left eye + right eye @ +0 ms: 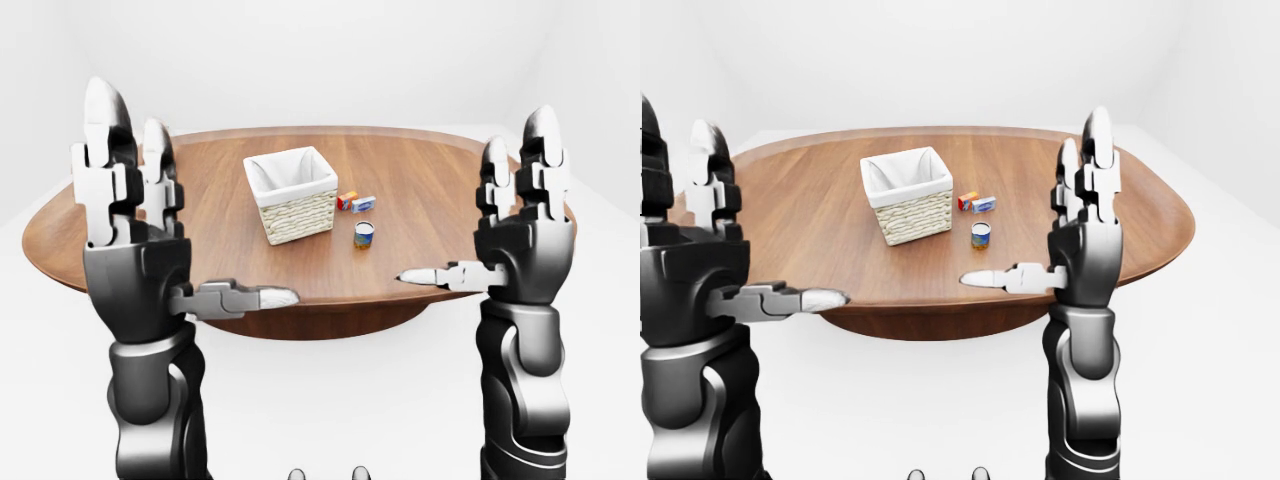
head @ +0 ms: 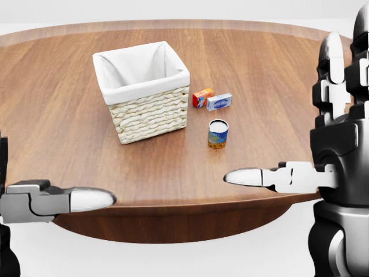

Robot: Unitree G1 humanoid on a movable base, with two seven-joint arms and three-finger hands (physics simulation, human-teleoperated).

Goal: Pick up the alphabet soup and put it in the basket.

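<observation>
We are seeing the left hand and right hand raised with fingers spread wide and empty at the frame's sides, while the alphabet soup is standing upright on the table center-right, near the basket and two small boxes.

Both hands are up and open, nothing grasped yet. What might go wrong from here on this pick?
1. The alphabet soup stands close below the orange box and blue box; a wide reach by the right robot hand may knock them.
2. The can is small and upright, so a sideways touch could tip or roll it.
3. The basket has tall walls; a low carry might strike its rim.
</observation>
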